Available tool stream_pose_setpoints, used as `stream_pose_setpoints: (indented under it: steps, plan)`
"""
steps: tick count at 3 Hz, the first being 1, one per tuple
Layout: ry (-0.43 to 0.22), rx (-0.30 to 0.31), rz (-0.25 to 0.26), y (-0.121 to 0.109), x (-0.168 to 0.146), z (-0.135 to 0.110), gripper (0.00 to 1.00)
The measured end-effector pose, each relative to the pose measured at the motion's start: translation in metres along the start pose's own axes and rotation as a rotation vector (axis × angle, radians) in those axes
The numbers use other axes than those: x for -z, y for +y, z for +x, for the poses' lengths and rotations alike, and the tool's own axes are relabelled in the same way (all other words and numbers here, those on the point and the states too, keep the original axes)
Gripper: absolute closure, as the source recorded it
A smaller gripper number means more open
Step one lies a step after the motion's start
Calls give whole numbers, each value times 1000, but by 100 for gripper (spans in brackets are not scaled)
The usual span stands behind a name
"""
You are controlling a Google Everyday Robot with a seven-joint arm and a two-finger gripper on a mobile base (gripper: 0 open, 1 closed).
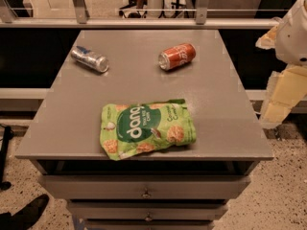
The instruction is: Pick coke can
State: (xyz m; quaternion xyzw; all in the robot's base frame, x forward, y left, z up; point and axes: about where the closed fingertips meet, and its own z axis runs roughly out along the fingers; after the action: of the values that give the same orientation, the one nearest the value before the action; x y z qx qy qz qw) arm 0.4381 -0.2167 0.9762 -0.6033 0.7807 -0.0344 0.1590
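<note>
The coke can [177, 56], orange-red with white script and a silver top, lies on its side on the far right part of the grey cabinet top [216, 109]. Its silver end faces left. My gripper [280, 97] hangs off the right edge of the cabinet, beyond the table's right side and well to the right of the can. It touches nothing.
A silver and blue can [89, 59] lies on its side at the far left. A green snack bag [147, 128] lies flat near the front edge. Drawers [144, 188] sit below the top. A railing [144, 23] runs behind the cabinet.
</note>
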Motion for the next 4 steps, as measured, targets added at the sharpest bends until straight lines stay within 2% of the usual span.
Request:
stream_pose_setpoints:
  steps: [1, 2, 3, 4]
  plan:
    - [0, 0, 0, 0, 0, 0, 0]
    - [-41, 77, 31, -35, -20, -18, 0]
    - [-82, 142, 35, -71, -45, -33, 0]
    - [-152, 251, 52, -128, -85, -69, 0]
